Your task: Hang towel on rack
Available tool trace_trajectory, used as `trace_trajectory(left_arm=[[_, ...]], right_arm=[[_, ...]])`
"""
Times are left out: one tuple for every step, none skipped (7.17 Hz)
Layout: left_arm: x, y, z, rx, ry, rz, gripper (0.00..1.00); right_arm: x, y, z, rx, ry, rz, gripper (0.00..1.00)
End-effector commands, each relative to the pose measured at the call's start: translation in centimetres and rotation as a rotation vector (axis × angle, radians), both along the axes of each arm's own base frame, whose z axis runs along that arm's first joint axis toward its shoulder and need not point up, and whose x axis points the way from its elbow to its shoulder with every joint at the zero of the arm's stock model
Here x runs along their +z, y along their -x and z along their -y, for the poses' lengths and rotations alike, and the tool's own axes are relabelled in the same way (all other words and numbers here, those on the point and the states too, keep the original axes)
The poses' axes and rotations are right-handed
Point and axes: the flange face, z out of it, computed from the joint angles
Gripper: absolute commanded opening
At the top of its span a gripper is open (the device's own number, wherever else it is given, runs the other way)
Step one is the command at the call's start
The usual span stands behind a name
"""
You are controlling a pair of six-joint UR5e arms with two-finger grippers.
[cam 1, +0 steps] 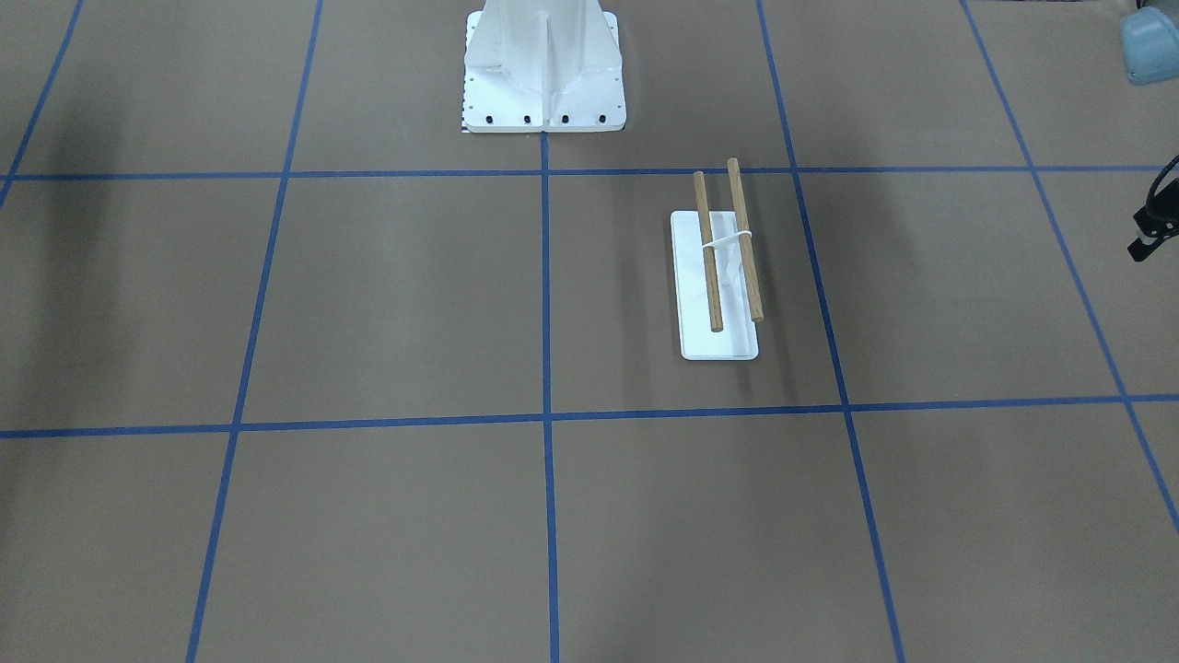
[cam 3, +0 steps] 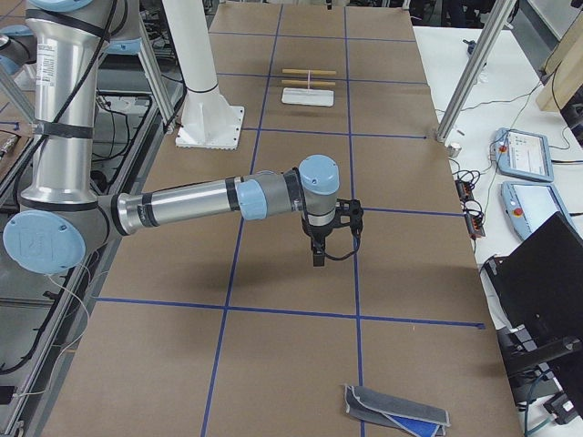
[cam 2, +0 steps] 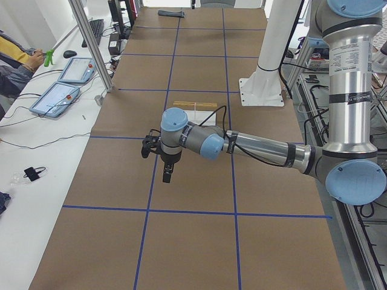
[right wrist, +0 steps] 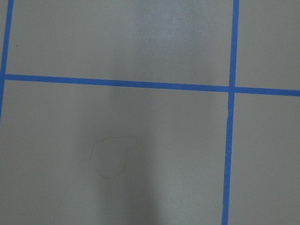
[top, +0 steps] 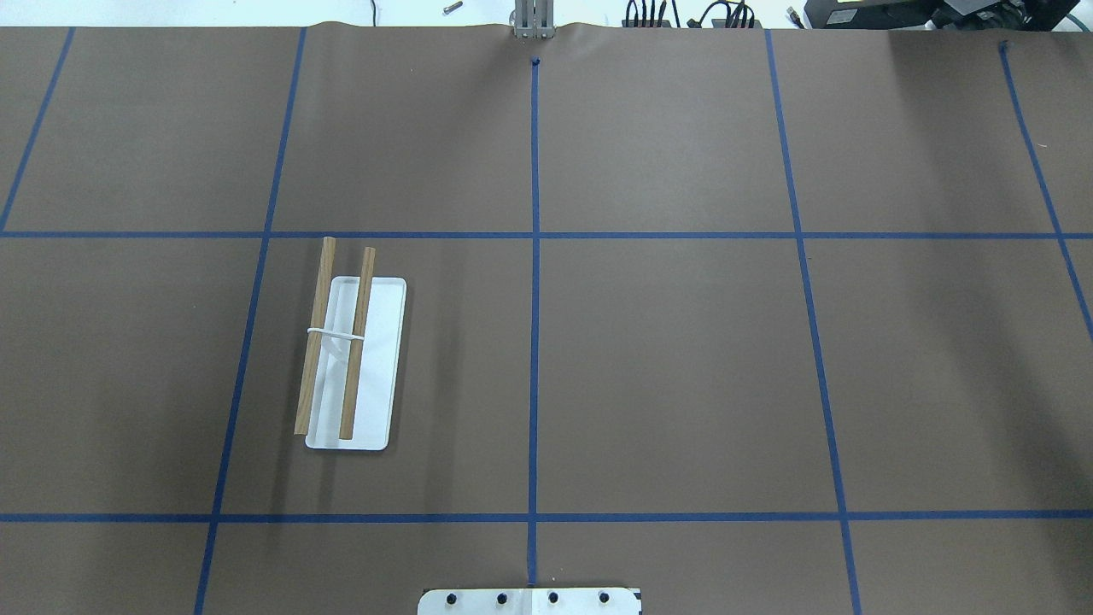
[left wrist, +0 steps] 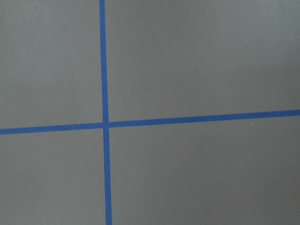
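Clearly not yet started: found the towel (cam 3: 392, 403) lying folded and untouched on the paper-covered table (cam 3: 273, 364), at the end on the robot's right, well apart from the rack (top: 354, 359), both wooden dowels (top: 316, 333) bare. Saw the right gripper (cam 3: 317, 257) hanging above the table between towel and rack, carrying nothing; likewise the left gripper (cam 2: 167, 175), on the rack's other side. Could not tell the jaw opening of either. Left to do: reach, grasp, carry, drape.
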Motion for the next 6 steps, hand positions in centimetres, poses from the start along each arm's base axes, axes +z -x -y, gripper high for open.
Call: trace_trajectory(left_arm=[[0.0,-0.3,-0.8,0.019,-0.004,-0.037,0.99],[1.0,-0.6,-0.7,0.036,0.024,-0.07,0.99],[1.4,-0.6,-0.9,0.035,0.013,-0.071,0.99],[2.3,-0.7,-0.6,0.024,0.028,-0.076,0.99],[2.2,-0.8,-0.5,0.005,0.05,-0.081,0.99],[2.2,-0.8,-0.5,0.0,0.051,-0.079,0.99]], right_arm=[[-0.2,0.0,0.3,0.001,-0.006,-0.001,1.0],[0.4,0.0,0.0,-0.001,0.004,-0.003,1.0],[0.3,0.0,0.0,0.0,0.002,-0.003,1.0],[0.0,0.0,0.0,-0.001,-0.002,0.002,1.0],[-0.7,0.2,0.3,0.0,-0.012,0.008,1.0],[-0.9,0.1,-0.1,0.005,-0.009,0.009,1.0]])
